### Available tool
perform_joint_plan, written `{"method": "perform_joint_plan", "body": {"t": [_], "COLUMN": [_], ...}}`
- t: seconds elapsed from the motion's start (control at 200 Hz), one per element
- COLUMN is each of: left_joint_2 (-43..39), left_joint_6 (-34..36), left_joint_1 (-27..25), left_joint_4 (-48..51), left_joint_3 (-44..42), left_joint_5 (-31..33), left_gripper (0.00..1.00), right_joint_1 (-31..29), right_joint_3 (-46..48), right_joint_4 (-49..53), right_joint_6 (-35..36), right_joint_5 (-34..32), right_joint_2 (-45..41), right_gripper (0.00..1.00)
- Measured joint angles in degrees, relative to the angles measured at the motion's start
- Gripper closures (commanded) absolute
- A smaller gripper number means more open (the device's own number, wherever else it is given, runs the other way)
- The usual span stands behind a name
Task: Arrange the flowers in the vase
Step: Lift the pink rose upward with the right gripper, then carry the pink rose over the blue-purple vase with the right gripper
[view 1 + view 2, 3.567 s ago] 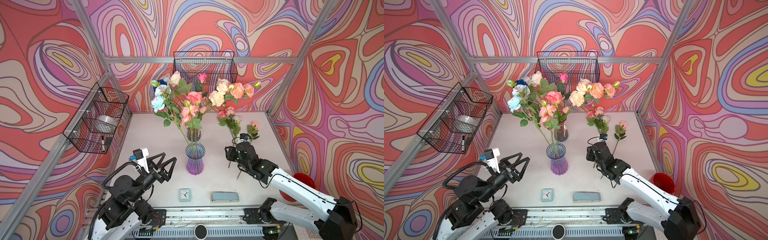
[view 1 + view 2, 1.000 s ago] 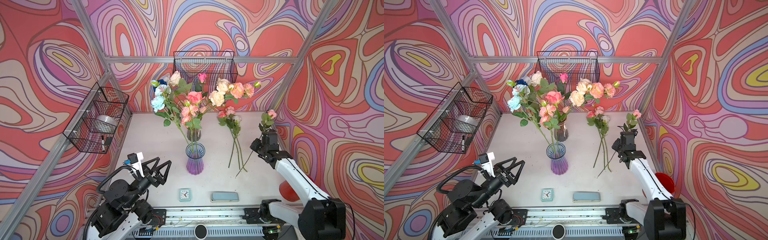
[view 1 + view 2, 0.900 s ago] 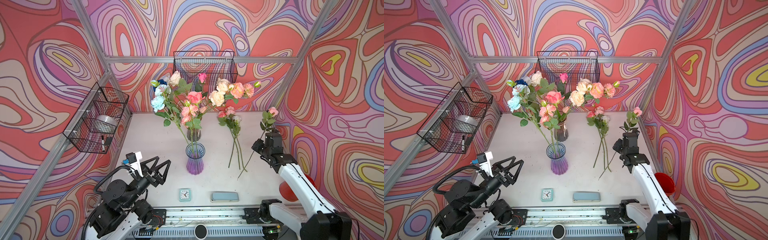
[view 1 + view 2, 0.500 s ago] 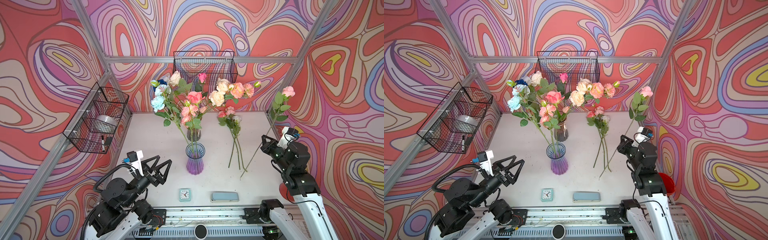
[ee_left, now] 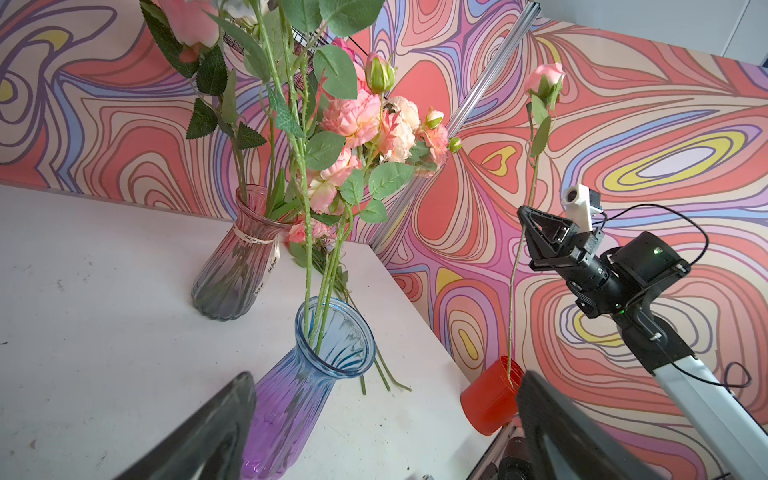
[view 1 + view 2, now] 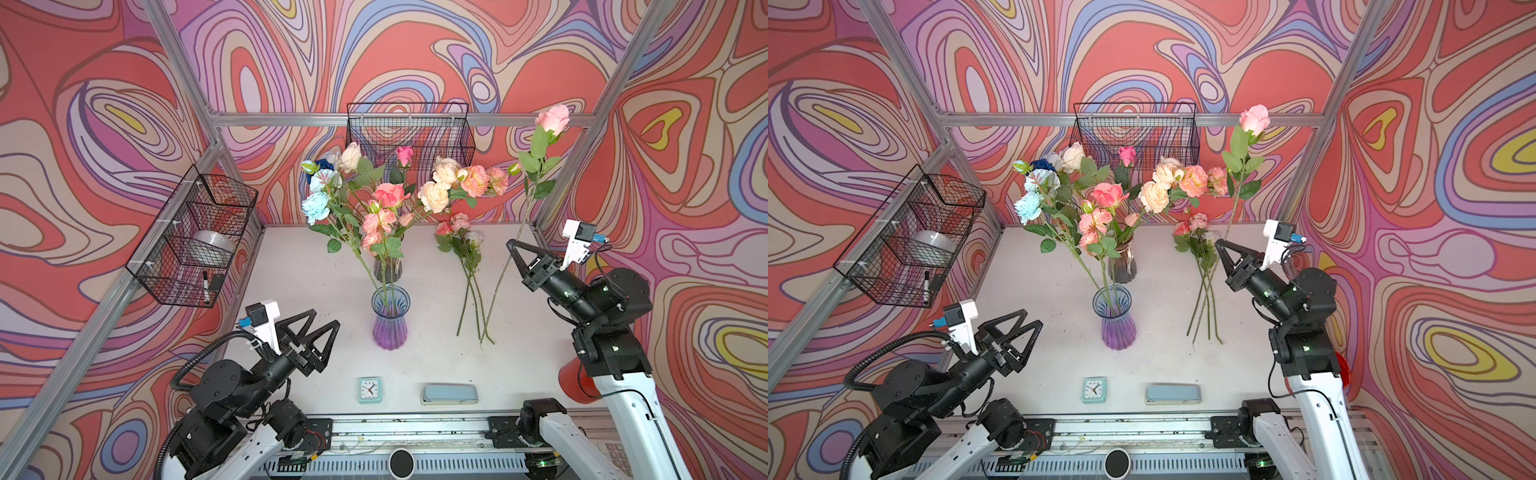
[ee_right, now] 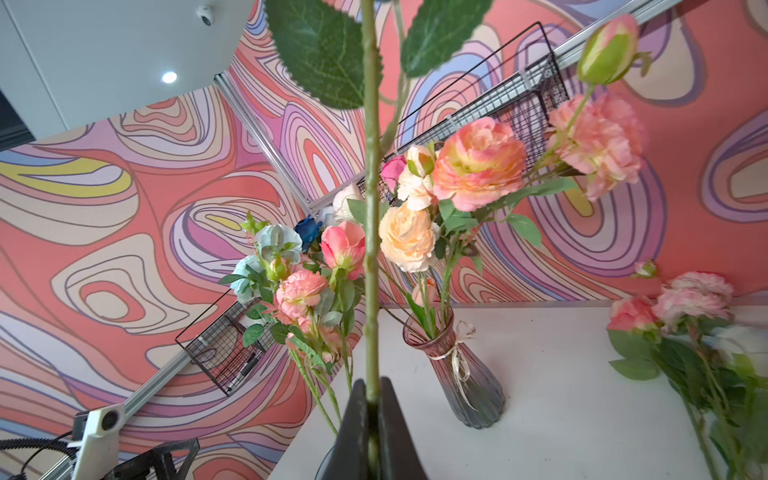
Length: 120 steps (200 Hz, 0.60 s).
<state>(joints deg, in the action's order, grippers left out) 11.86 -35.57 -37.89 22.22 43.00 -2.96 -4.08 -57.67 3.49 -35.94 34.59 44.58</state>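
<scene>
High on the wall, out past the left gripper (image 6: pixel 325 318), hangs a wire basket (image 6: pixel 166 286). In it sit a white round thing (image 6: pixel 214 243) and a black pen (image 6: pixel 205 282). The left gripper is wide open and holds nothing.

Between the two grippers stands the blue and purple vase (image 6: pixel 390 328). A few green stems are in it, with pale blue and pink heads leaning out over the top. Just behind it, farther from both grippers, stands a dark vase (image 6: pixel 1125 266) full of pink, peach and cream flowers (image 6: pixel 434 195). A second wire basket (image 6: pixel 409 133) hangs on the back wall behind them.

A small clock (image 6: pixel 369 390) and a grey-blue case (image 6: pixel 449 394) lie between the grippers, closer to the robot than the vases.

Some loose flowers (image 6: pixel 459 224) lie flat on the white table (image 6: pixel 299 270), between the blue and purple vase and the right gripper (image 6: pixel 510 244).

The right gripper is pinched tight on the stem of a pink rose (image 6: pixel 552 118). The rose stands almost straight up, its head high above the gripper and its long stem hanging below. A red cup (image 6: pixel 569 382) sits low beside the right arm.
</scene>
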Motion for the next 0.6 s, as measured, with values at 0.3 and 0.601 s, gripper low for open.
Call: {"method": "perform_joint_plan", "body": {"t": [0.3, 0.601], "left_joint_2": [0.17, 0.72], "left_joint_6": [-0.02, -0.02], "left_joint_1": [0.00, 0.00], "left_joint_4": [0.44, 1.31], "left_joint_3": [0.00, 0.15], "left_joint_5": [0.00, 0.00], "left_gripper": [0.00, 0.00], "right_joint_1": [-29.70, -44.92], "right_joint_3": [-5.62, -7.41], "right_joint_4": [-2.71, -17.14], "right_joint_6": [9.84, 23.32], "right_joint_5": [-13.57, -30.47], "right_joint_2": [9.64, 23.04], "right_gripper": [1.00, 1.00]}}
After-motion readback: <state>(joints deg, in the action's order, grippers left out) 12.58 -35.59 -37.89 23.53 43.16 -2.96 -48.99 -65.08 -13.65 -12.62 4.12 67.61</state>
